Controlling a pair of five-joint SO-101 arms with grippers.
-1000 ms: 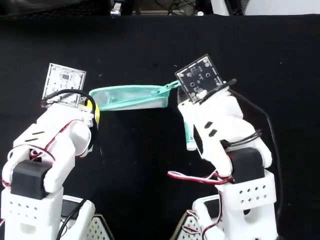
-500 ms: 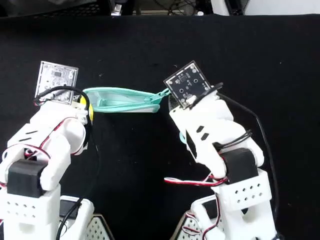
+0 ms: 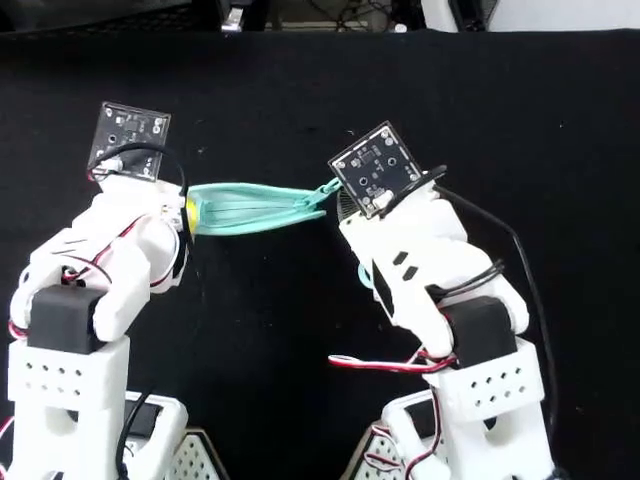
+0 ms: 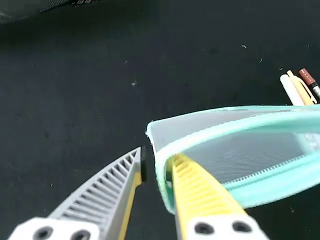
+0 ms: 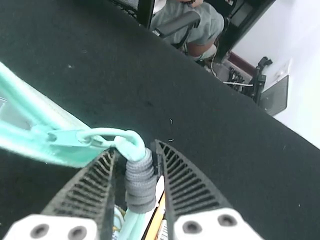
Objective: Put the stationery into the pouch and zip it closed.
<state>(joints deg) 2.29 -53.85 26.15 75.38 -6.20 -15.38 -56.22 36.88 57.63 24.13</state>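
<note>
I had the pouch (image 3: 250, 208) strung between both arms, mid-table on the black cloth (image 3: 520, 110): pale mint mesh with a green zip band, pulled long and narrow. My left gripper (image 4: 156, 155) was closing on its left end, yellow finger (image 4: 195, 195) inside the open mouth, grey finger (image 4: 100, 200) outside. My right gripper (image 5: 135, 147) pinched the looped zipper pull (image 5: 107, 135) at the right end. Pens (image 4: 299, 85) lay outside on the cloth.
</note>
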